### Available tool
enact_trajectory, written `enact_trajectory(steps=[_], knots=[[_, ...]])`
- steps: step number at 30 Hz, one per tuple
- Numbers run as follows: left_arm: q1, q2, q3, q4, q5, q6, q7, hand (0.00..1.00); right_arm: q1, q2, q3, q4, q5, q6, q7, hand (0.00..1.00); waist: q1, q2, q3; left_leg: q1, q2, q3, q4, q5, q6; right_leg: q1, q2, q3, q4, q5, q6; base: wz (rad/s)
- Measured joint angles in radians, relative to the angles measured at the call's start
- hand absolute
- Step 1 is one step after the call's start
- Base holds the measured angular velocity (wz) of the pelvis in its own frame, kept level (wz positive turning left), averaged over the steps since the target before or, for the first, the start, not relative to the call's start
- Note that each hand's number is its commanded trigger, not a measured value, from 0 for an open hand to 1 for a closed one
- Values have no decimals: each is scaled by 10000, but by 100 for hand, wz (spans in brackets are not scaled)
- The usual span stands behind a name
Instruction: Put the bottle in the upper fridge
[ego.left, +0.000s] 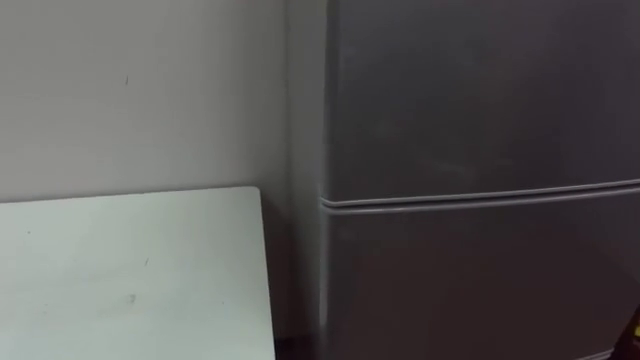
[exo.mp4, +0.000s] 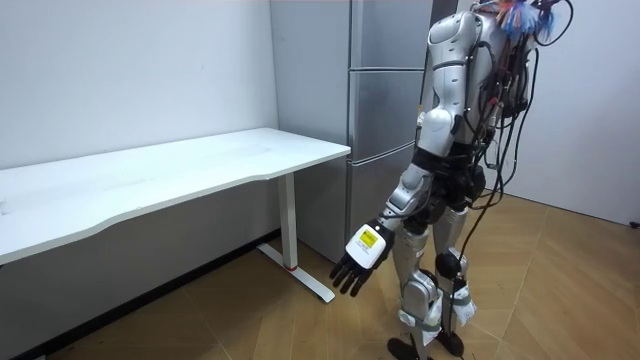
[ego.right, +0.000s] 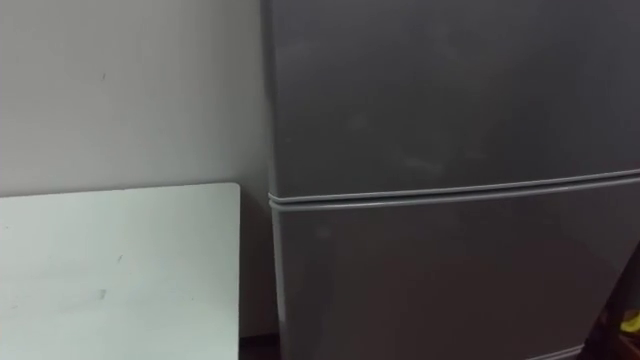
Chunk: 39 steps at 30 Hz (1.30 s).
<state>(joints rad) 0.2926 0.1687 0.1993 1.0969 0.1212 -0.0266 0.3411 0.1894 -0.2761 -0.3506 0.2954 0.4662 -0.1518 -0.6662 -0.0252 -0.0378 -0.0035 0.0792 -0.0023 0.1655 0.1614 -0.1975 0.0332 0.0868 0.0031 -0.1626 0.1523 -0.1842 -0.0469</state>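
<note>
The robot stands close in front of the grey fridge (exo.mp4: 385, 110), facing it, and the white table (exo.mp4: 200, 165) stands just beside the fridge on the robot's left. Both fridge doors are closed. The upper door (ego.left: 480, 90) and the lower door (ego.left: 480, 285) meet at a pale seam (ego.left: 480, 197) running level across the fridge front, and no handle can be made out on either. The left hand (exo.mp4: 358, 258) hangs at the robot's side, well below that seam and out from the fridge's table-side corner. Its fingers are loosely spread, point at the floor and hold nothing. Where the bottle is cannot be told with any certainty. A dark shape (ego.right: 625, 315) with a yellow fleck sits low against the fridge's lower door, where the right arm would come in. It may be the right hand with the bottle, but it is too small to tell, and the bottle's long axis cannot be read either. The upper compartment lies ahead of and above the left hand, behind a closed door that probably has to be opened first. The free left hand looks the likelier one for that, and it would have to rise from below the seam to the upper door's edge.
</note>
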Motion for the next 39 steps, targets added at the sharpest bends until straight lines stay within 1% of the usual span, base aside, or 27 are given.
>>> enact_trajectory(steps=[1,3,4,5,8,9,10,13,14,16,17,18,20,21,23,24,26,29,31,33,35,39], knots=[[-53,2,-68,-11,1,11,0,0,3,21,89,224,89,0,27,0,-13,22,-7,4,1,-3,1,0,0,0,0,-9,4,0,0,0],[-14,-21,-114,-193,3,55,-2,0,137,282,367,1143,126,4,81,0,25,94,-42,6,3,-45,2,0,0,7,-1,-9,4,-1,-2,0],[-24,-21,-114,-194,3,52,-1,0,163,346,498,1393,144,5,114,0,39,109,-42,4,3,-44,1,1,-1,7,0,-5,3,-3,-3,0],[-59,-41,-115,-177,1,52,0,0,169,498,656,1947,197,21,269,0,37,132,-41,5,2,-44,1,2,-2,-1,0,3,6,-6,-4,0],[-71,-106,-176,-172,0,54,7,0,179,811,951,2924,450,231,476,0,20,163,-41,21,-1,-45,5,2,-1,-42,3,57,35,-15,-1,-2],[-83,-131,-211,-166,-1,54,6,0,184,882,1062,3288,439,230,623,0,4,165,-38,18,-2,-46,5,2,0,-35,2,59,32,-15,-1,0],[-86,-155,-210,-166,-1,54,6,0,194,891,1140,3481,432,230,722,0,20,190,-25,14,-3,-48,5,1,1,-31,1,61,31,-15,-1,0],[-225,-296,-217,-171,0,54,1,0,241,926,1519,4269,382,224,1257,0,20,179,-31,13,-12,-52,8,-2,6,-28,-8,66,42,-20,8,0],[-266,-318,-269,-169,-11,52,-4,0,241,938,1711,4596,380,227,1474,0,36,209,-12,12,-12,-54,8,-2,5,-34,-6,68,42,-20,8,0],[-331,-395,-284,-169,-22,47,-19,0,229,978,1883,5027,313,228,1865,0,38,217,-17,19,-14,-56,8,-2,6,-35,-7,66,40,-20,8,0],[-353,-427,-280,-167,-22,41,-50,0,239,988,2046,5295,224,231,2122,0,56,228,-21,42,-16,-54,10,-2,6,-34,-6,86,33,-20,9,0],[-404,-422,-278,-167,-19,28,-82,0,254,1014,2213,5625,-107,232,2433,0,50,272,7,36,-14,-56,27,-2,6,-17,-6,74,23,-20,8,0],[-394,-423,-311,-168,-18,-12,-86,0,293,1054,2599,5982,-482,258,2863,0,78,273,10,16,-13,-51,26,-4,6,-27,-2,74,12,-20,8,0],[-460,-423,-431,-169,-14,-25,-85,0,312,1085,2863,6074,-683,393,3178,0,58,276,10,6,-12,-50,26,-9,8,-44,0,81,13,-20,8,0],[-500,-425,-594,-171,-14,-52,-85,0,272,1130,3244,6369,-977,458,3649,0,87,287,10,7,-11,-55,9,-25,10,-55,7,102,14,-21,10,0],[-588,-425,-639,-177,-8,-72,-85,0,264,1154,3488,6523,-1186,533,3943,0,102,253,-7,7,-12,-59,3,-26,11,-52,6,96,11,-22,12,0],[-632,-435,-653,-177,-3,-93,-85,0,159,1199,3742,6869,-1270,597,4392,0,160,243,-4,24,-18,-57,-11,-26,11,-8,6,97,-8,-22,13,0],[-696,-441,-658,-190,2,-125,-84,0,70,1249,4006,7303,-1298,692,4969,0,298,223,-2,19,-35,-86,-12,-25,13,24,-6,72,-6,-20,17,2],[-712,-441,-682,-190,3,-175,-82,0,58,1277,4061,7384,-1550,780,5266,0,300,235,13,1,-54,-178,-3,-27,19,44,-27,-6,-6,-24,26,10],[-777,-447,-922,-170,0,-180,-86,0,36,1280,4069,7390,-1723,881,5602,0,314,244,22,-60,-93,-327,21,-32,31,28,-50,-82,-15,-47,56,13],[-748,-455,-1066,-168,8,-181,-92,0,-29,1284,4071,7400,-1967,884,5797,0,328,252,26,-82,-103,-362,38,-35,37,25,-60,-122,-18,-59,68,10],[-721,-467,-1067,-168,8,-183,-95,0,-207,1303,4100,7400,-2060,881,6030,0,328,263,28,-169,-115,-447,66,-36,39,26,-90,-313,-18,-58,69,10]])
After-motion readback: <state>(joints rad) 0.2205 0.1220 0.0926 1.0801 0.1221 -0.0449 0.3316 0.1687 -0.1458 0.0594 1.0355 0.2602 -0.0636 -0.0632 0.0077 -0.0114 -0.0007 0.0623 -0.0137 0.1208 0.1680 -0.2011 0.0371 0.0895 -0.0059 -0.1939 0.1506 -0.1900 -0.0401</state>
